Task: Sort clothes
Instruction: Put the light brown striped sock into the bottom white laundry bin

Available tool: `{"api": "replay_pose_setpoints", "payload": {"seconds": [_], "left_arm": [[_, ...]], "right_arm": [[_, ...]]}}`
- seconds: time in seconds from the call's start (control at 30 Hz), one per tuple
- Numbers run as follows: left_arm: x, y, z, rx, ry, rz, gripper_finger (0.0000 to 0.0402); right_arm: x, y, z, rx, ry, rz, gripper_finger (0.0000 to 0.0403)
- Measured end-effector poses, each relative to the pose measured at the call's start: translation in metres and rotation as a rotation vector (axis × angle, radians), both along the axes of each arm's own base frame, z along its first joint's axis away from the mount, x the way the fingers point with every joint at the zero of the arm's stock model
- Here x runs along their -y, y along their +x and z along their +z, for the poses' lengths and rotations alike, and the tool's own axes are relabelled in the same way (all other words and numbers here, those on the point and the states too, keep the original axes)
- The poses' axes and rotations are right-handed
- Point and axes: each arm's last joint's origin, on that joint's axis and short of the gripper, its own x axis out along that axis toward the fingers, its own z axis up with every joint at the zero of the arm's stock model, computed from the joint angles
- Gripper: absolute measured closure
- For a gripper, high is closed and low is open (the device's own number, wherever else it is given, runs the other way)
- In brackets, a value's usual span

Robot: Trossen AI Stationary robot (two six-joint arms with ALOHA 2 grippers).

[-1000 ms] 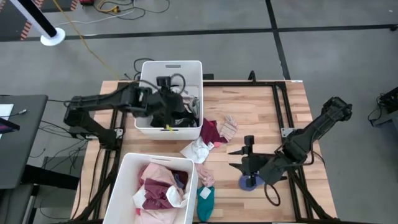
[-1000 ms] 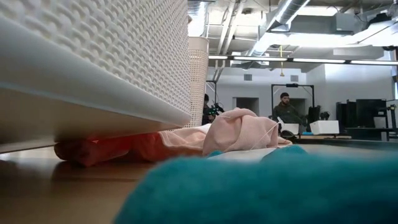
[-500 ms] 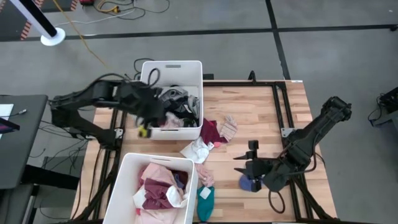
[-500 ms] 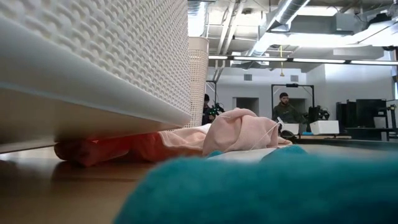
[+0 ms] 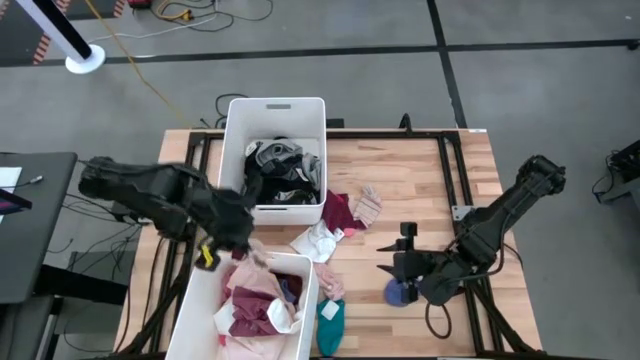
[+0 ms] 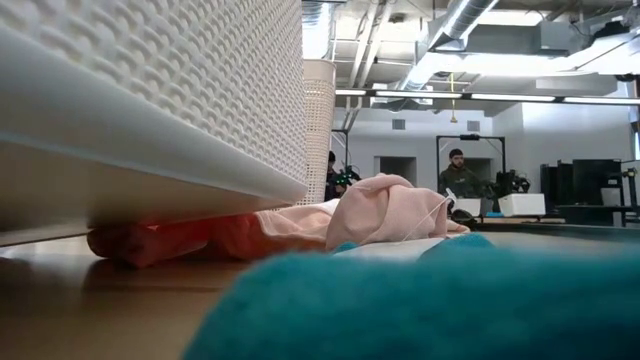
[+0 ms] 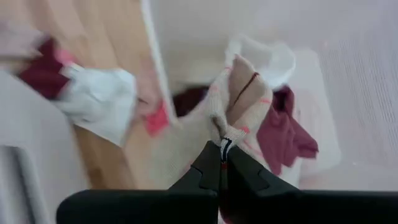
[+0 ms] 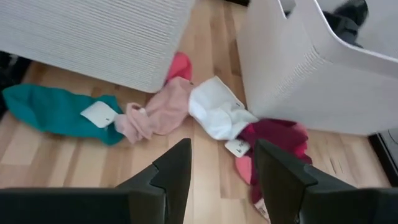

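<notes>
Two white bins stand on the wooden table. The far bin point(image 5: 275, 108) holds dark and grey clothes, and the near bin point(image 5: 205, 300) holds pink and maroon ones. My left gripper point(image 5: 243, 248) is over the near bin's far rim, shut on a pale pink cloth point(image 7: 239, 102). Loose clothes lie to the right of the bins: maroon point(image 5: 340, 212), white point(image 5: 320, 241), teal point(image 5: 330, 322). A blue piece point(image 5: 400, 294) lies at the right. My right gripper point(image 5: 397, 256) hovers above the blue piece, open, with nothing between its fingers point(image 8: 174, 171). My left gripper pinches the pale pink cloth between its two fingertips at an upper edge with a small tag point(image 7: 224, 144). The fingers slant downward from the table's left. The cloth hangs below them, slack, over the pink and maroon clothes in the near bin.
A pink striped piece point(image 5: 370, 203) lies by the maroon one, and a pink sock point(image 5: 331, 286) lies beside the near bin. In the low view a teal cloth point(image 6: 420, 300) fills the foreground. Bare wood lies at the table's far right. A person point(image 6: 460, 180) sits in the room behind.
My left gripper has come out of the far bin, swung past that bin's left side toward the table's near edge, and tipped down. It now stands over the near bin's far rim. It stayed shut.
</notes>
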Motion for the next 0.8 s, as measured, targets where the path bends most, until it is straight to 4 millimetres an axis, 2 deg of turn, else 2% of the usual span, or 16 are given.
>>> {"api": "replay_pose_setpoints", "payload": {"seconds": [0.17,0.4,0.53,0.8], "left_arm": [[0.018,0.005,-0.028,-0.040,-0.016,-0.025,0.0401],[0.038,0.004,-0.044,-0.009,0.012,-0.041,0.0401],[0.042,0.004,-0.047,0.030,0.061,-0.013,0.0401],[0.046,0.002,-0.071,-0.045,0.082,0.034,0.0377]], "right_arm": [[0.006,0.001,-0.002,-0.020,0.014,-0.049,0.0218],[0.006,0.000,-0.002,-0.020,0.018,-0.055,0.0218],[0.008,0.002,-0.002,-0.019,0.022,-0.067,0.0218],[0.012,0.004,-0.003,-0.023,0.018,-0.087,0.0218]]}}
